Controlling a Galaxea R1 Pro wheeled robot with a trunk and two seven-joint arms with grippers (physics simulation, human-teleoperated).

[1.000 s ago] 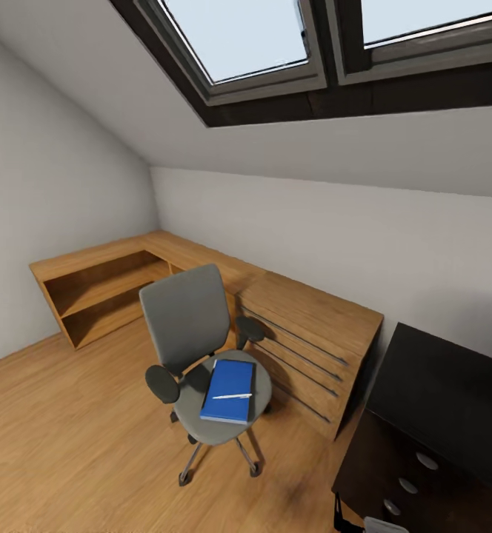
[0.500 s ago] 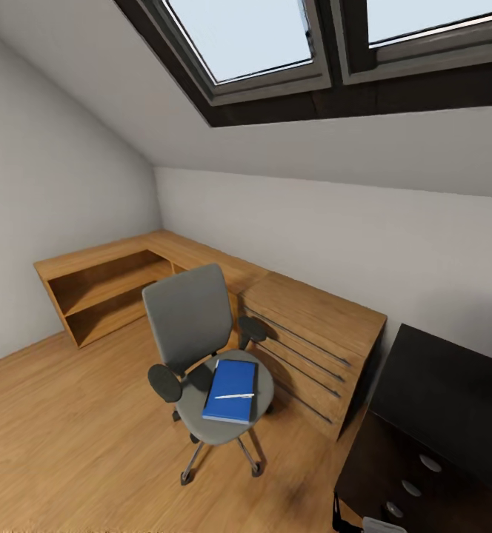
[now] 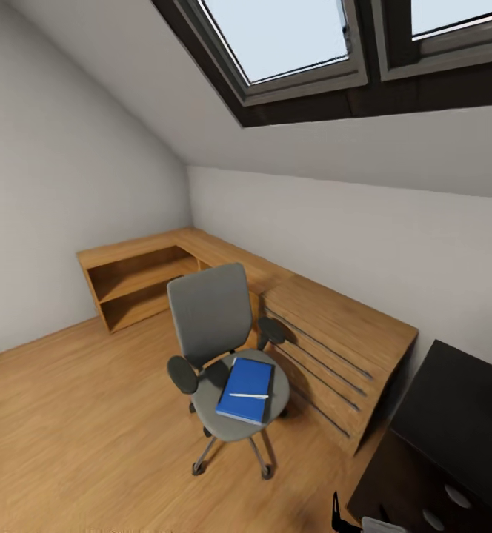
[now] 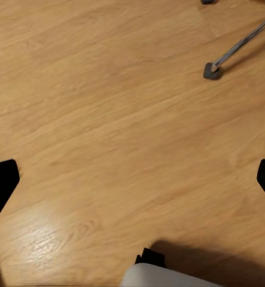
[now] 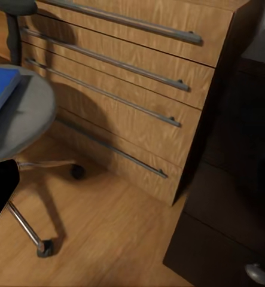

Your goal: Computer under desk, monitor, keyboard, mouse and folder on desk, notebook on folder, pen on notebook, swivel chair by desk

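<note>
I am facing the chair [image 3: 227, 355], which is standing on the wood floor [image 3: 90, 414] just beside the dresser [image 3: 335, 340]. A blue notebook [image 3: 244, 389] is lying on its seat, the pen [image 3: 248, 395] resting across it. The desk [image 3: 453, 414] is sitting to the right of the dresser. My left fingers [image 4: 2, 185] are spread wide over bare floor; my right fingers' spread I cannot tell.

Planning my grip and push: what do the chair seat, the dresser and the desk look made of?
Swivel chair seat: matte grey fabric, apparently, on chrome legs. Dresser: light wood with visible grain and metal-looking bar handles. Desk: glossy black, perhaps lacquer or laminate; it shows faint reflections.
</note>
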